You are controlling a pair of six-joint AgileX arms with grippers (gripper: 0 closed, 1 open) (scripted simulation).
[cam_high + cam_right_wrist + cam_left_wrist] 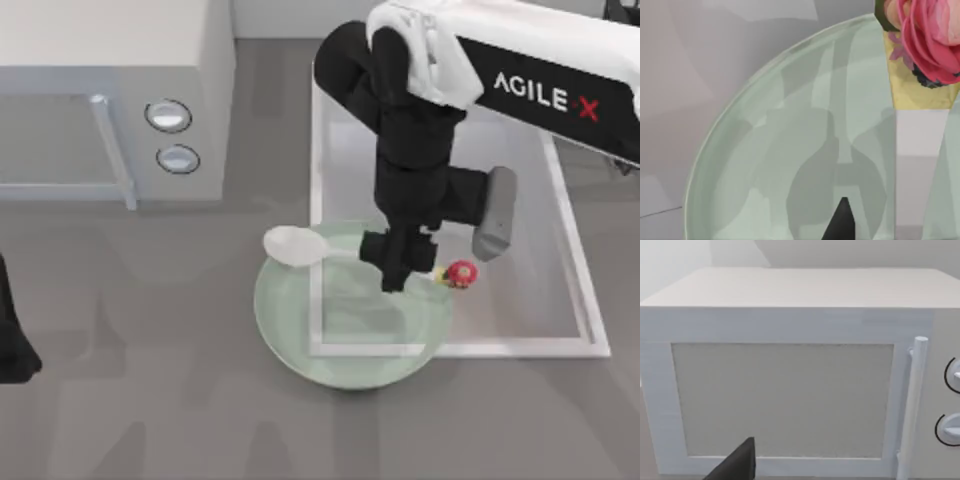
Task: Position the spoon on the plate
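**Spoon held over the plate**

The right gripper [397, 272] holds the spoon [295, 246] by its thin handle, fingers closed around the middle, bowl sticking out over the plate [290, 335] rim. It looks light, stiff, probably slippery.

The one piece of lettering to read is on the right arm [540, 75]: "AGILE X" in white capitals along its black side panel, with the X drawn in red after a small dash or dot. The microwave [110, 90] at the left of the surface has two round knobs [168, 116], but no numbers or marks on them can be read. Nothing else carries writing.
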